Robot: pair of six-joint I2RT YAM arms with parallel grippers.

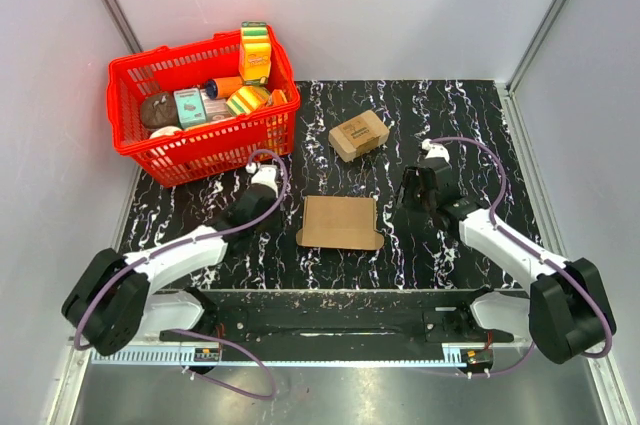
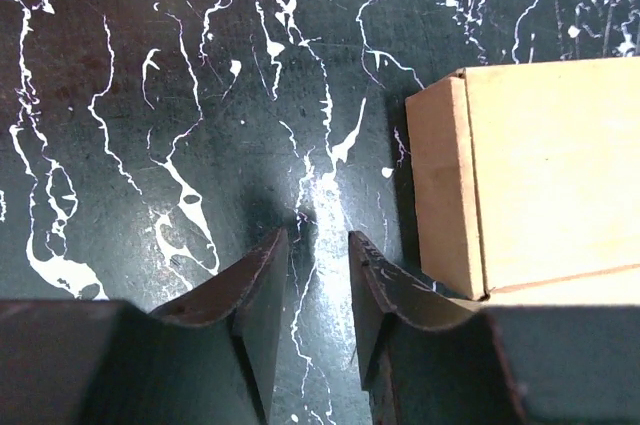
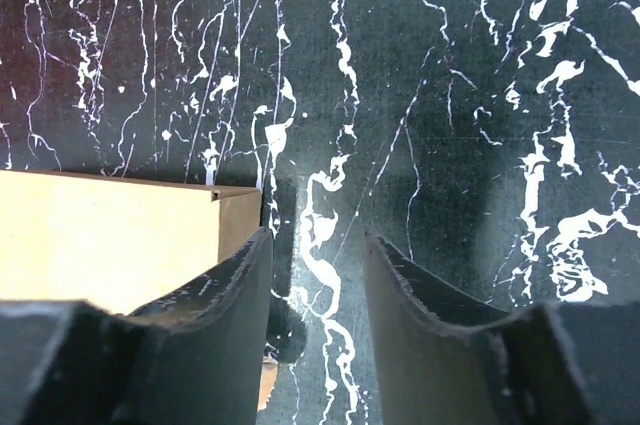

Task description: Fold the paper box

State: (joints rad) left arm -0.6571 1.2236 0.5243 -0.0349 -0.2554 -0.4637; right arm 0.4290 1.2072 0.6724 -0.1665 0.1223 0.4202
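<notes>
From overhead alone, a red basket (image 1: 215, 145) shows past the paper box (image 1: 340, 223).

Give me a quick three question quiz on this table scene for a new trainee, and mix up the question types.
1. Fill in: the basket at the table's far left is coloured ____.
2. Where is the flat brown box? A in the basket; B on the table, between the two arms; C hanging over the table's near edge.
3. True or false: the left gripper and the right gripper both have their fingers apart with nothing between them.
Key: 1 red; 2 B; 3 true.
</notes>
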